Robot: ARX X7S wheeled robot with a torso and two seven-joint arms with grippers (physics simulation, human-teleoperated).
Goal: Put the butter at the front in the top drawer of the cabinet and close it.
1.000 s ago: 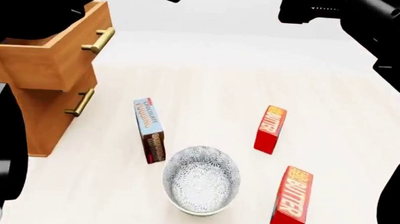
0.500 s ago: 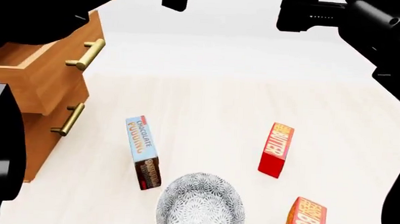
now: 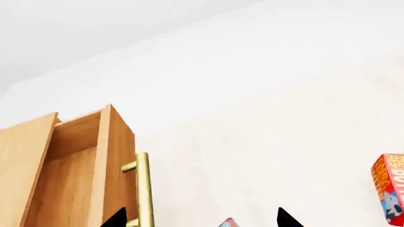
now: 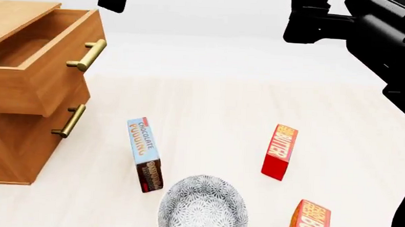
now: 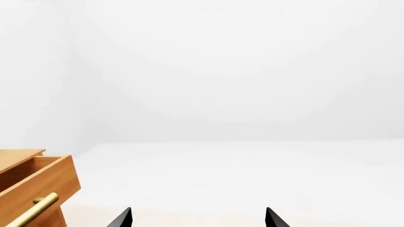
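Two red butter cartons stand on the pale floor. The butter at the front (image 4: pixel 310 222) is at the bottom right, cut by the frame edge; its look-alike (image 4: pixel 280 151) stands farther back. The cabinet (image 4: pixel 13 146) is at the left with its top drawer (image 4: pixel 46 81) pulled open and nothing visible inside. My left gripper (image 3: pixel 202 222) is open, high up in front of the drawer's brass handle (image 3: pixel 144 189), holding nothing. My right gripper (image 5: pixel 198 220) is open too, raised and empty. One butter carton (image 3: pixel 390 189) shows at the edge of the left wrist view.
A blue-and-brown chocolate pudding box (image 4: pixel 145 154) stands between the cabinet and the cartons. A patterned bowl (image 4: pixel 203 208) sits near the bottom centre. The lower drawer (image 4: pixel 31 137) is shut. My black right arm (image 4: pixel 370 28) fills the top right corner.
The view tilted first, sliding the objects down the frame. Since then my left arm has lifted away from the top left, uncovering the cabinet and open drawer. The objects have not moved.
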